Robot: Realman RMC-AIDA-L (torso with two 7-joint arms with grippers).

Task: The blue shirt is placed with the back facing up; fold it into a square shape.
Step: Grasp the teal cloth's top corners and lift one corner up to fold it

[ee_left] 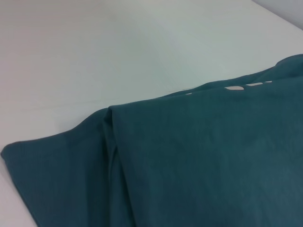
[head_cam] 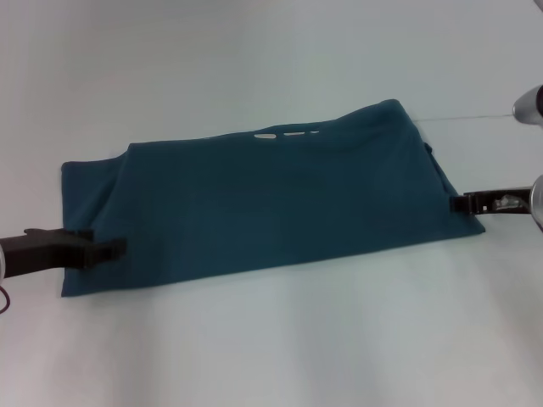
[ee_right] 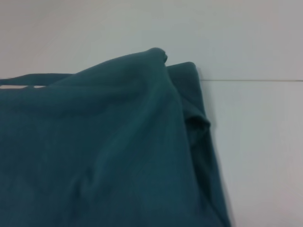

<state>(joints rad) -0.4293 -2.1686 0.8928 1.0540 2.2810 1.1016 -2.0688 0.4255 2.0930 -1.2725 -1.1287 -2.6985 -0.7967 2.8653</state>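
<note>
The blue shirt [head_cam: 280, 203] lies on the white table as a long band folded lengthwise, plain side up. Bits of cream lettering [head_cam: 288, 134] peek out along its far fold. My left gripper [head_cam: 114, 248] reaches in low over the shirt's left end, near the front edge. My right gripper [head_cam: 462, 203] sits at the shirt's right edge, level with the cloth. In the left wrist view the shirt [ee_left: 203, 156] shows a folded layer over a lower flap, with the lettering [ee_left: 241, 86] at the far edge. The right wrist view shows the shirt [ee_right: 94, 151] with a raised, rumpled corner.
The white table [head_cam: 254, 339] runs bare in front of and behind the shirt. A thin seam line [head_cam: 467, 119] crosses the table at the far right. A metal part of my right arm [head_cam: 528, 106] shows at the right edge.
</note>
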